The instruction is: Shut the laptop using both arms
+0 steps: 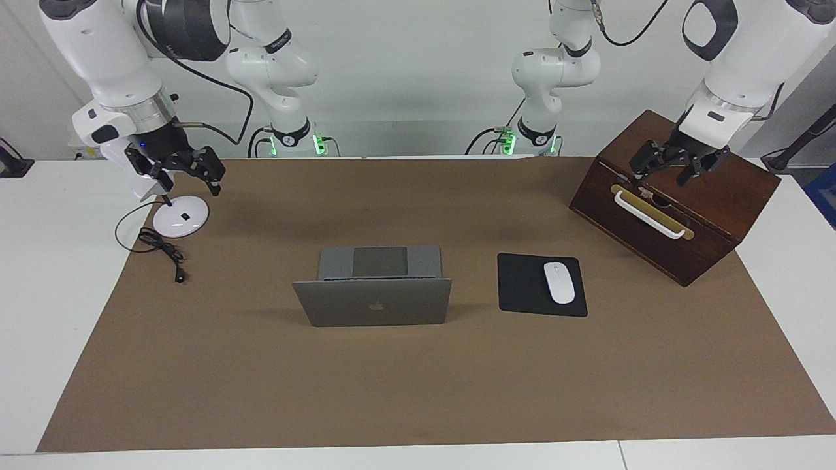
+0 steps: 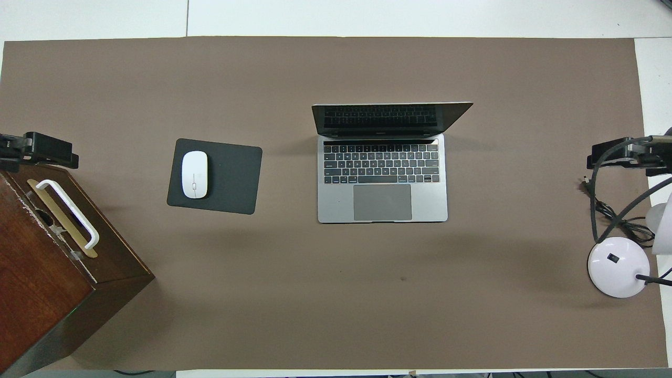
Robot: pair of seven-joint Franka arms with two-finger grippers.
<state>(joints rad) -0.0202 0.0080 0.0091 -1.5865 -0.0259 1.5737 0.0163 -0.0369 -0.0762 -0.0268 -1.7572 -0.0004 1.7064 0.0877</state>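
Nearest the robots, both arms waited at the worktop's (image 1: pixel 59 274) two ends: the left gripper (image 1: pixel 679 166) hung over a dark wooden box (image 1: pixel 712 196) with a white handle (image 1: pixel 650 214) at the left arm's end, its fingers spread and holding nothing, while the right gripper (image 1: pixel 186 171) hung to one side of the round white base of a desk lamp (image 1: pixel 181 216) at the right arm's end, its fingers likewise spread and empty. A black cable (image 1: pixel 160 247) trailed from the lamp base across the brown mat (image 1: pixel 418 385) that covered most of the worktop. Farther out, the laptop (image 2: pixel 382 168) sat open near the middle of the mat, well apart from both grippers, its keyboard deck facing the robots, its screen dark and its lid (image 1: pixel 373 302) standing upright with the apple logo turned away from them. Beside the laptop, toward the left arm's end, a white mouse (image 2: pixel 194 174) lay on a black mouse pad (image 2: pixel 231 178), between the laptop and the wooden box.
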